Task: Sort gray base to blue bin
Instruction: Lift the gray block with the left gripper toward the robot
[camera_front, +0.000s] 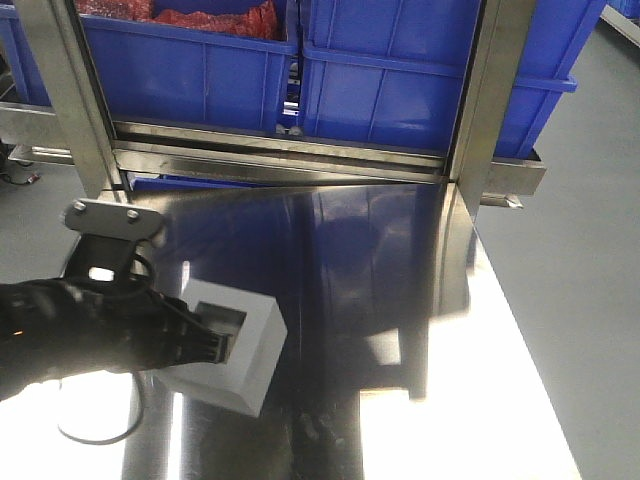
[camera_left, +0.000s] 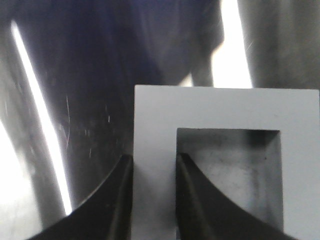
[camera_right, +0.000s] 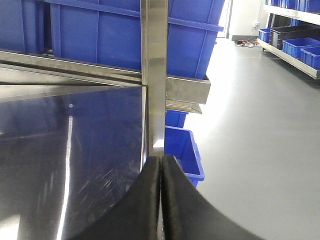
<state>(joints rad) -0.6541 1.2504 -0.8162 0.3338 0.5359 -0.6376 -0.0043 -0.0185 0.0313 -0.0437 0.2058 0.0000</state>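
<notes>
Gray base (camera_left: 225, 107) wall btwn left hand (camera_left: 154, 159) fingers, wrist cam and front cam.

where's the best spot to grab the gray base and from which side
Grip the thin wall beside the square recess of the gray base, one finger inside, one outside, coming from the open face. The left tool straddles that wall this way.

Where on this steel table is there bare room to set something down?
The steel table is bare from the gray base rightward to its right edge, and back to the shelf rail. The front-left is crowded: the left gripper grips the base there.
</notes>
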